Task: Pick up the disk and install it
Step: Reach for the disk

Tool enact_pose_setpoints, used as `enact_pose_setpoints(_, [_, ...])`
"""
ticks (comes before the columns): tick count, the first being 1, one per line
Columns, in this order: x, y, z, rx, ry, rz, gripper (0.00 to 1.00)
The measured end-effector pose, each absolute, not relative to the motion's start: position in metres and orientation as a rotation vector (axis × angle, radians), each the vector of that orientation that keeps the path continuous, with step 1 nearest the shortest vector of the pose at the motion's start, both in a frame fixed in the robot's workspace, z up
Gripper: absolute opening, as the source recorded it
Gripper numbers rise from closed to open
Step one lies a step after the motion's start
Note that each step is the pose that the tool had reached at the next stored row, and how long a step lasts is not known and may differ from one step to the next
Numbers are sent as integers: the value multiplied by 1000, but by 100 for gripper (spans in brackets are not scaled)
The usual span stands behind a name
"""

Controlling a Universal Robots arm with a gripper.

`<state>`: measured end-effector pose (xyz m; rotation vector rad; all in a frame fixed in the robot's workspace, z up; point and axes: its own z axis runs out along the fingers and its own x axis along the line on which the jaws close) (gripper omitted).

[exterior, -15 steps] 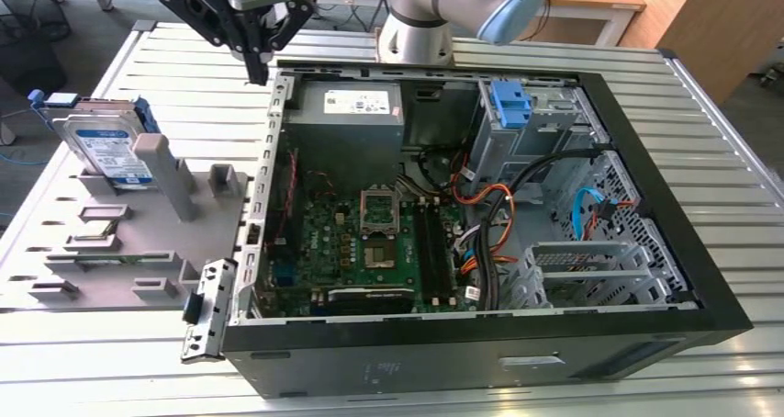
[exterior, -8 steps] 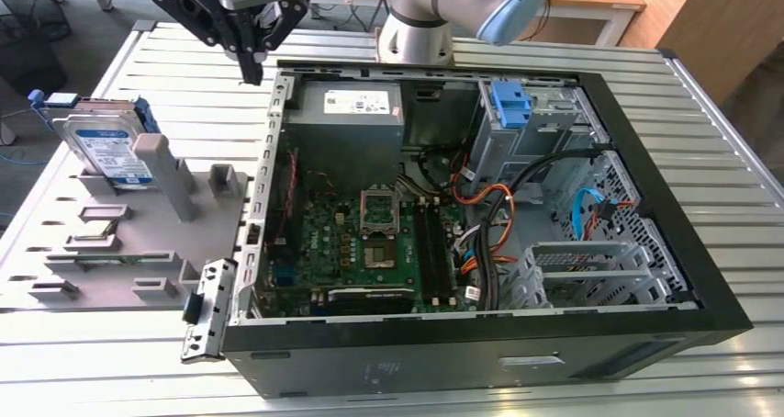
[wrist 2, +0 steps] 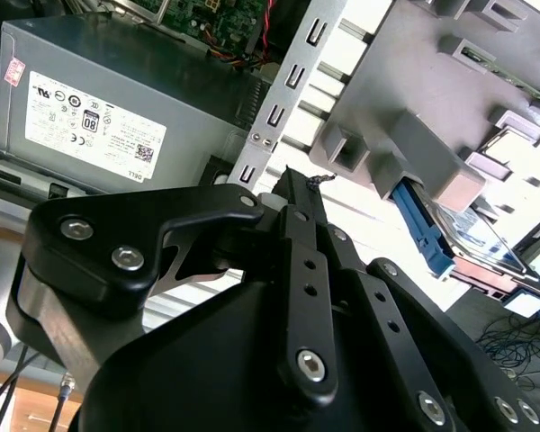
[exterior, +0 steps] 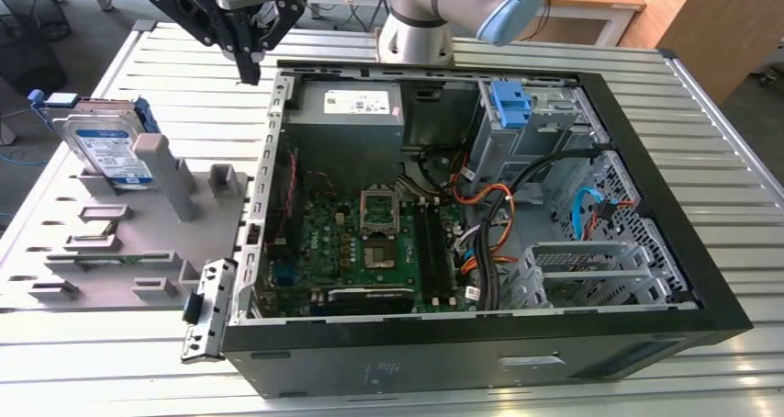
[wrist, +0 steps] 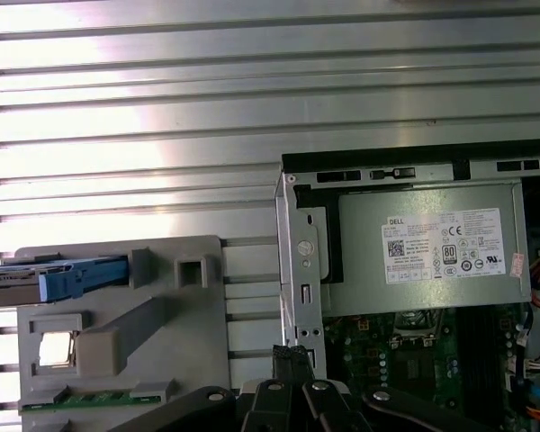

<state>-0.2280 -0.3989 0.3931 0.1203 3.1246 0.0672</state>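
The disk (exterior: 108, 146), a silver drive with a white-and-blue label in a blue bracket, stands on edge in a grey fixture (exterior: 123, 252) at the exterior view's left. My gripper (exterior: 252, 71) hangs above the table beside the open computer case's (exterior: 283, 95) far corner, well behind the disk. Its fingers are shut with nothing between them. In the second wrist view the shut gripper (wrist 2: 295, 180) points past the case rim, with the disk (wrist 2: 486, 243) off to one side. The first wrist view has the gripper (wrist: 292, 355) by the case wall and the disk (wrist: 72, 279) edge-on.
Inside the case lie a grey power supply (exterior: 349, 109), a green motherboard (exterior: 367, 242), bundled cables (exterior: 490, 206) and a blue bracket (exterior: 509, 100) in the drive cage. The arm's base (exterior: 417, 31) stands behind the case. All rests on a slatted metal table (exterior: 98, 371).
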Motion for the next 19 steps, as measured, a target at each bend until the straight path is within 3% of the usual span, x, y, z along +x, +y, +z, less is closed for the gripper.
enact_pose_setpoints(19, [-243,-399,392,120,3124,67,11])
